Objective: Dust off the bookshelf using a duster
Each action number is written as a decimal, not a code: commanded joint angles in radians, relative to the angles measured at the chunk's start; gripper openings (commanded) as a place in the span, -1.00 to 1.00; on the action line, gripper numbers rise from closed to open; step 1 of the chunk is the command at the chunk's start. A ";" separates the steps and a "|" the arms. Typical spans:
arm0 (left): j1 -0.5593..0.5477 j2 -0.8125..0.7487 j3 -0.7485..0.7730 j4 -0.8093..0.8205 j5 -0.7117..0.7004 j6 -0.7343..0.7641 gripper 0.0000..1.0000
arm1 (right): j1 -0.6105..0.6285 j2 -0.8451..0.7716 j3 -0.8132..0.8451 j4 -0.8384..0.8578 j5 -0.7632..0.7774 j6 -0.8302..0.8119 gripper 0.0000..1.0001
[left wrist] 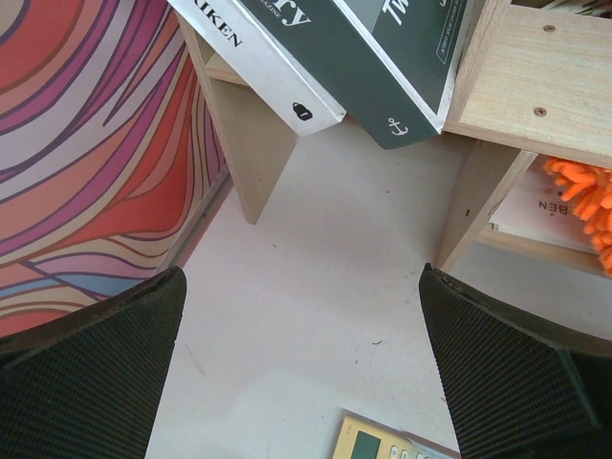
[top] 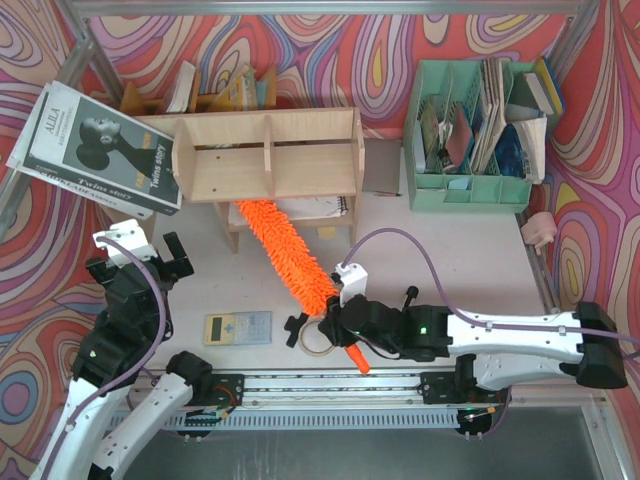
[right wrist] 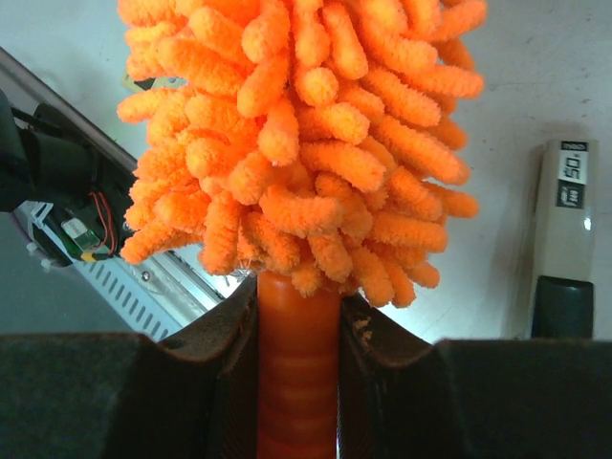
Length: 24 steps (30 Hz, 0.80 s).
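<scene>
Top external view: the duster point(top: 285, 250) slants across the counter point(top: 480, 250), its tip at the bookshelf point(top: 270, 125) base. The right gripper point(top: 340, 335) fingers clench its handle, probably for sweeping reach. The left gripper point(top: 140, 255) fingers are spread, idle.

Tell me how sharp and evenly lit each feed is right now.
Top external: even soft light, bookshelf sharp. Left wrist: left fingers dark, titles on the books readable. Right wrist: duster crisp and bright, right fingers underexposed.
</scene>
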 commanded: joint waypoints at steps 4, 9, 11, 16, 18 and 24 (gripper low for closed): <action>0.005 -0.004 0.004 0.006 -0.013 -0.003 0.97 | 0.006 -0.205 -0.042 -0.123 0.216 0.102 -1.00; 0.005 0.002 0.006 0.003 -0.009 -0.003 0.97 | 0.007 -0.264 -0.026 -0.264 0.283 0.174 -1.00; 0.004 0.003 0.007 0.003 -0.008 -0.003 0.97 | 0.006 -0.261 -0.031 -0.246 0.276 0.169 -1.00; 0.004 -0.003 0.007 0.000 -0.006 -0.005 0.97 | 0.007 -0.162 -0.021 -0.082 0.168 0.082 -1.00; 0.004 -0.004 0.007 0.002 -0.004 -0.006 0.97 | 0.009 -0.113 0.000 -0.031 0.129 0.048 -1.00; 0.005 0.003 0.008 0.001 0.003 -0.005 0.97 | 0.013 -0.064 0.025 -0.009 0.108 0.016 -1.00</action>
